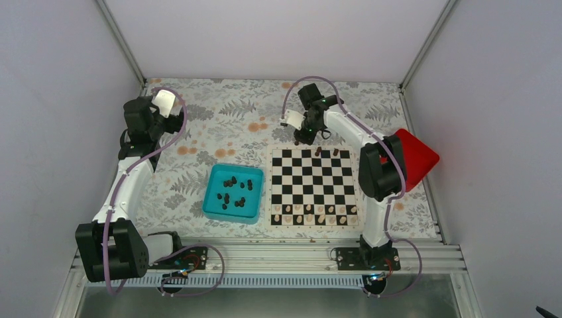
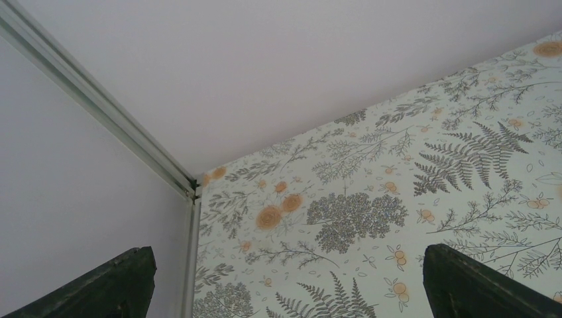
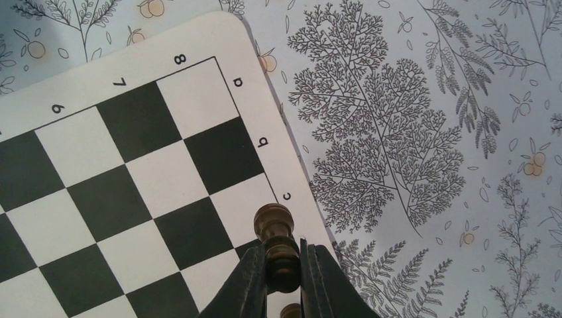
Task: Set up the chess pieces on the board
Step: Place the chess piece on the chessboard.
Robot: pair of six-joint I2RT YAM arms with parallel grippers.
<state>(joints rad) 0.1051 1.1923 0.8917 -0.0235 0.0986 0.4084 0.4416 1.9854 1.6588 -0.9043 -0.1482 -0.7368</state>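
Gripping a dark chess piece [image 3: 273, 225] by its middle, the right pincer [image 3: 283, 264] stands narrow, its two fingers [image 3: 246, 285] pressed against either side of the piece. The piece juts out past the fingertips. Beneath it lies the board [image 3: 132, 185], and the pincer sits over the border by the letter c, close to the corner marked 8 and a. Whether the piece touches the board I cannot tell. Beyond the pincer, past the board's edge, runs the fern-printed desk [image 3: 411, 132].

From above, two more dark pieces [image 1: 318, 152] stand just to the right of this pincer, on the board's far row. A line of pale pieces [image 1: 315, 213] fills the opposite row, well towards the arm bases. A teal tray [image 1: 211, 192] sits to the pincer's near left, just beside the board, with loose dark chess pieces [image 1: 235, 192] scattered inside. A red box [image 1: 417, 159] lies off to its right, beyond the board.

The left pincer [image 2: 289, 255] hangs wide, nothing between its fingers [image 2: 126, 281]. It is well apart from tray and board, facing the desk's far left corner, where the walls meet.
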